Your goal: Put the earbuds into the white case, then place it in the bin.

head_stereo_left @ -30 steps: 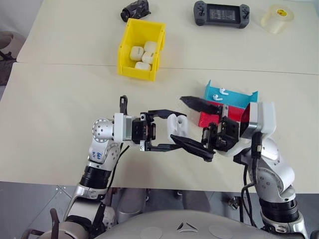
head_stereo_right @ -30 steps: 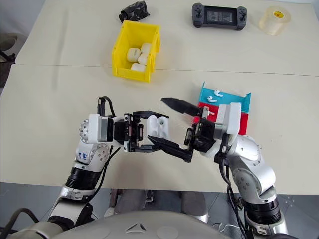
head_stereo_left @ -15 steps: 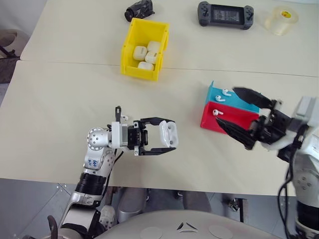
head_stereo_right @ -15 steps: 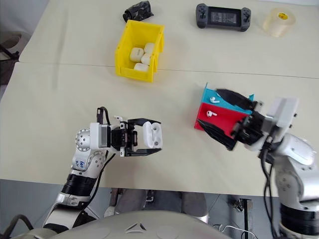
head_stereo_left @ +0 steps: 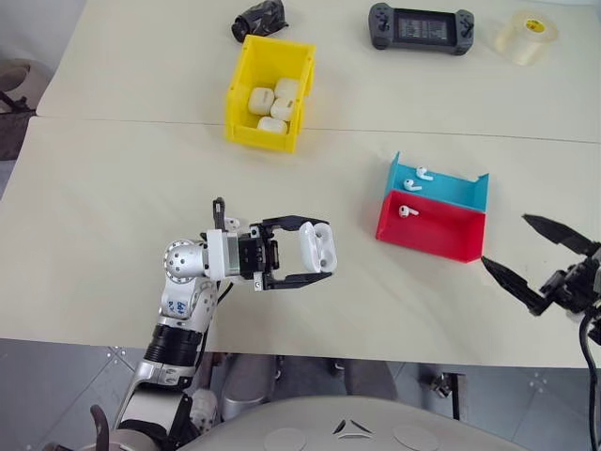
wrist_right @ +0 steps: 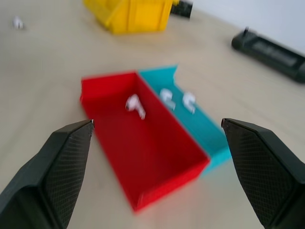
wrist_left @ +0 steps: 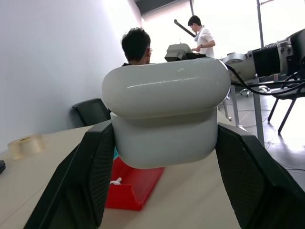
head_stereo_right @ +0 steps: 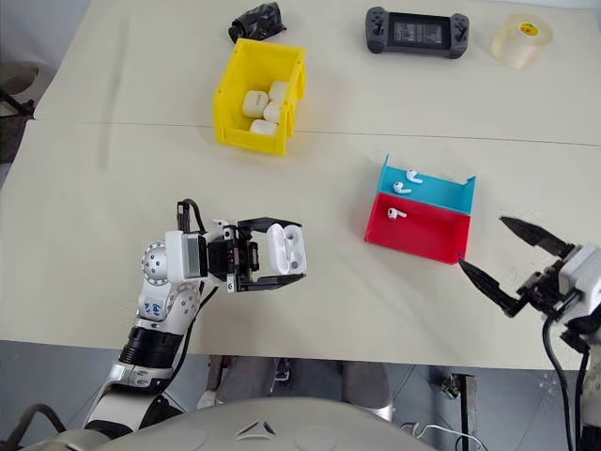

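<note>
- White case [head_stereo_left: 316, 251] with its lid open sits between the two black fingers of the left gripper [head_stereo_left: 311, 252], which are squeezed onto it, one on each side.
- From the left wrist view the white case [wrist_left: 165, 111] looks big and shiny, with a black finger [wrist_left: 90, 176] touching each side.
- The left gripper holds the case above the bare tan table [head_stereo_left: 113, 188], near the front edge, and points toward the robot's right.
- Yellow bin [head_stereo_left: 269, 93] stands farther back on the table, well apart from the held case. Four more white cases [head_stereo_left: 269, 103] lie inside it.
- A red tray [head_stereo_left: 434, 225] and a blue tray [head_stereo_left: 441, 184] sit touching side by side, to the right of the held case.
- One earbud [head_stereo_left: 407, 211] lies in the red tray. Two earbuds [head_stereo_left: 417, 177] lie in the blue tray.
- The right gripper [head_stereo_left: 539, 262] is at the right edge of the table, just past the red tray. Its two black fingers are spread wide with nothing between them.
- In the right wrist view those fingers [wrist_right: 52, 157] point toward the red tray [wrist_right: 157, 157] and the blue tray [wrist_right: 200, 124], and the yellow bin [wrist_right: 128, 14] shows far behind.
- At the back of the table lie a black game controller [head_stereo_left: 419, 26], a roll of clear tape [head_stereo_left: 524, 34] and a small black thing [head_stereo_left: 259, 18] just behind the bin.
- Two people [wrist_left: 138, 45] show far off behind the case in the left wrist view.
</note>
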{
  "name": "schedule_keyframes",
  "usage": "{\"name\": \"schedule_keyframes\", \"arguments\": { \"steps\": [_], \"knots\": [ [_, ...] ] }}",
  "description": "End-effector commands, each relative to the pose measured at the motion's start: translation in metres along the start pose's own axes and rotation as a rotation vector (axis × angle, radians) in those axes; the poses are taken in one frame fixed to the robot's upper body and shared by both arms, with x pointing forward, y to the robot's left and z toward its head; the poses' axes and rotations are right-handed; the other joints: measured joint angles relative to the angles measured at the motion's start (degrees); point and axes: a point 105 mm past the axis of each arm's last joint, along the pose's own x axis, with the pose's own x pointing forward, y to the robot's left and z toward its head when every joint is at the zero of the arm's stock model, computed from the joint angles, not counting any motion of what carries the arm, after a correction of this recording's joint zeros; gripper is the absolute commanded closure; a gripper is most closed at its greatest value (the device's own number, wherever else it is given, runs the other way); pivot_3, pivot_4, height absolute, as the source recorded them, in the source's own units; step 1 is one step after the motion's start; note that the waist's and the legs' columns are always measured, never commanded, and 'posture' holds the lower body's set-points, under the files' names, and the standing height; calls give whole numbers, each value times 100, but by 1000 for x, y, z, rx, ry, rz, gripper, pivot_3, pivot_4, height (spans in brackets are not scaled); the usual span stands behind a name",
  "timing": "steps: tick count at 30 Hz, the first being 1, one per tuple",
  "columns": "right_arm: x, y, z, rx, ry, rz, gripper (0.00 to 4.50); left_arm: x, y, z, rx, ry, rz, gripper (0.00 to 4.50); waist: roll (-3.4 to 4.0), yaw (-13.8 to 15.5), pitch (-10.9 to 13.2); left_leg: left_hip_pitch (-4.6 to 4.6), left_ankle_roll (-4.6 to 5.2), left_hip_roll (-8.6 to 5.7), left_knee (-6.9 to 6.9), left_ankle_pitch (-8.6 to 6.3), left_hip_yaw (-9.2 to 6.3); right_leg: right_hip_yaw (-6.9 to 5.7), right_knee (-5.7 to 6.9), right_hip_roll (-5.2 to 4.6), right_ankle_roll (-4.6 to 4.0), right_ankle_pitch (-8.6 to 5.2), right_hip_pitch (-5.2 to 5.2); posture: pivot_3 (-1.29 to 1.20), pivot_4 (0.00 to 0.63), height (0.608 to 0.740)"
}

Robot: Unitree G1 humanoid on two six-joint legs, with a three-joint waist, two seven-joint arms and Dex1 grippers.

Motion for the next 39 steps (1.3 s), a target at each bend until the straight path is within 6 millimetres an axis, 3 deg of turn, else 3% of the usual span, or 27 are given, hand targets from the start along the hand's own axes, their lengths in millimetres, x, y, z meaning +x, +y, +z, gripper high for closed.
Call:
{"name": "schedule_keyframes", "arguments": {
  "steps": [1,9,13,16,21,27,39],
  "knots": [
    [-3,-5,11,-58,-34,-30,14,2,6,5,36,-12,1,1644,0,0,0,0,0,0,0,0,0,0,0,0,0,0,0,0,150,740],
    [36,3,24,-30,-60,29,14,2,13,6,39,-2,17,1644,3,-16,-1,3,-9,5,0,5,-1,0,3,3,0,0,0,0,150,740],
    [65,6,18,-4,141,70,14,1,13,8,37,4,21,1644,5,-4,-2,-1,-8,1,1,4,-4,0,2,-4,0,0,-3,0,150,740],
    [78,14,23,21,193,121,14,1,13,10,37,5,32,1644,5,1,-2,-3,-9,3,2,5,-10,-5,2,-1,-1,-1,-4,0,150,740],
    [88,27,23,-30,388,285,14,2,9,12,20,1,38,1644,4,1,-2,-9,-7,0,2,4,-10,-6,0,-4,-1,-1,-6,0,150,740],
    [108,18,21,-70,560,288,14,5,4,11,2,-6,20,1644,4,-9,-1,-9,-7,4,2,4,-10,-7,-6,0,-2,-1,-7,0,150,740],
    [141,26,20,-234,630,397,14,14,4,11,2,-29,12,1644,4,-5,-1,-20,-6,0,2,3,-11,-10,-9,-4,-1,-1,-15,0,150,740]
  ]
}}
